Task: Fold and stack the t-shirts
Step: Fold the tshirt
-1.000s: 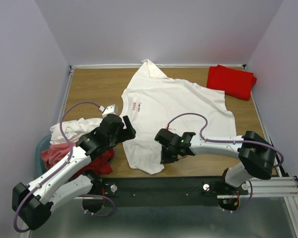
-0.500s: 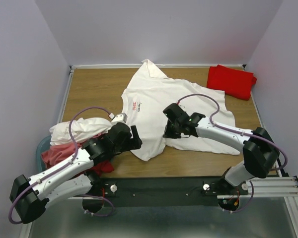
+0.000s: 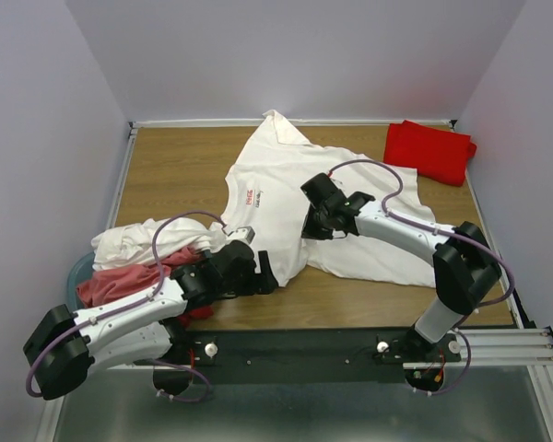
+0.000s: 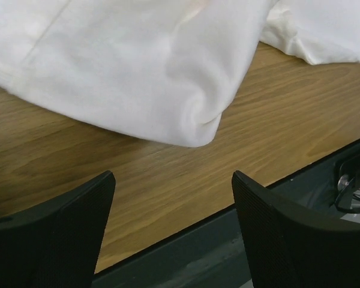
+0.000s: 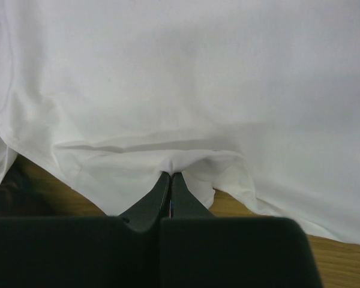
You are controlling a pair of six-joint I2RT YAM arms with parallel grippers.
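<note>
Since a sec ago the right gripper (image 3: 313, 224) has carried the near hem of the white t-shirt (image 3: 286, 175) off the near table edge & toward the far side, so the near part now hangs from the gripper over the table. Meanwhile the left gripper (image 3: 264, 273) has dropped lower & nearer, arm stretched along the near-left of the table (image 3: 166, 166).

The right gripper's fingers are pressed together on a small peak of white cloth — wrist view shows fabric bunched right at the tips. The left gripper is spread w/ nothing btw its fingers (image 4: 60, 234), sitting just near of the shirt's rounded folded corner, not touching it.

The shirt lies mid-table, red print (image 3: 250, 196) showing at left. A folded red t-shirt (image 3: 429, 150) sits in the far-right corner; the unfolded pile (image 3: 138, 241) of white & pink sits at left over the blue tub (image 3: 76, 276).

Prob first fold underway — left looks set to take that corner, tho the cloth hangs skewed.
</note>
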